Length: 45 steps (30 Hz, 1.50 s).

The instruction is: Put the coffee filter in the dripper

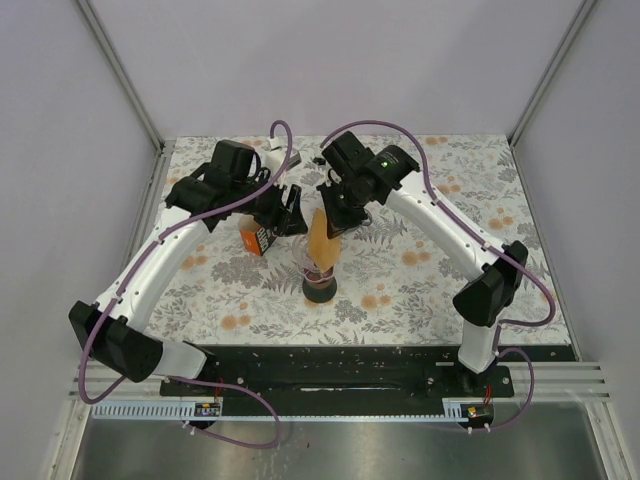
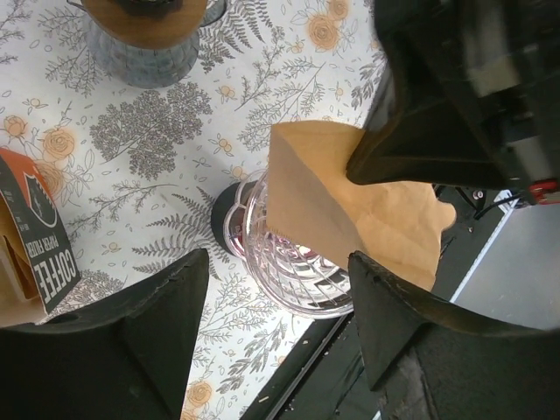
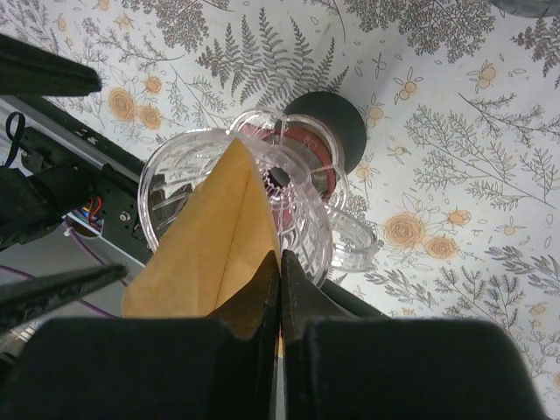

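A tan paper coffee filter (image 1: 322,243) (image 2: 350,206) (image 3: 210,254) hangs folded from my right gripper (image 1: 338,226) (image 3: 280,261), which is shut on its upper edge. Its lower tip is above the clear ribbed glass dripper (image 1: 318,268) (image 2: 302,276) (image 3: 302,210), which stands on a dark round base (image 1: 319,291) (image 3: 328,131) at the table's middle. My left gripper (image 1: 290,215) (image 2: 276,306) hovers just left of the dripper, jaws open with nothing between them.
An orange and black box of paper filters (image 1: 258,238) (image 2: 35,254) stands left of the dripper, under the left arm. A glass vessel with a wooden collar (image 2: 144,35) sits farther back. A black rail (image 1: 330,365) runs along the table's near edge.
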Each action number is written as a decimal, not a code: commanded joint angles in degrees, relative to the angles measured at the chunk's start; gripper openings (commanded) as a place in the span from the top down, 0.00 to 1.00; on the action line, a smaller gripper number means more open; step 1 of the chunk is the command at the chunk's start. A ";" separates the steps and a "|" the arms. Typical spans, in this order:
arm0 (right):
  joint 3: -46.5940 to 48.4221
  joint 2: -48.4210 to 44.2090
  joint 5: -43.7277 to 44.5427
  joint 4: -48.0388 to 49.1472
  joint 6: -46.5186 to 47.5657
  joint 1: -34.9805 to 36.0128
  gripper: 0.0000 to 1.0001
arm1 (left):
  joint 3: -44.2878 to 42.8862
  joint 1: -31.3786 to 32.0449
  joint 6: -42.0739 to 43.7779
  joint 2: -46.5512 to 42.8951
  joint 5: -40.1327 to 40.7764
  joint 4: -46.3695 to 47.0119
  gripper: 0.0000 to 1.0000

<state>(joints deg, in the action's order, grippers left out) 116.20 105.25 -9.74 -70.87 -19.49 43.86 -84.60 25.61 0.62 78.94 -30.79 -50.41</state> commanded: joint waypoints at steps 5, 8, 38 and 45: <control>4.82 4.61 2.09 -0.32 1.38 0.09 1.00 | -3.56 0.06 0.70 -0.98 2.66 3.13 0.24; 5.87 5.22 2.18 -0.67 1.29 0.00 1.00 | -3.30 0.06 0.35 -0.98 1.17 3.21 0.20; 8.07 -1.80 5.43 3.63 3.05 0.00 0.47 | 7.34 1.81 2.45 -2.91 4.86 9.55 0.83; 0.89 -6.98 2.11 9.94 3.49 0.18 0.50 | 7.16 3.05 2.63 -2.38 6.00 9.54 0.82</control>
<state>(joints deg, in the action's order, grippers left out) 120.42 103.46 -5.56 -66.67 -17.21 43.86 -76.36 27.97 2.20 77.14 -24.21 -42.81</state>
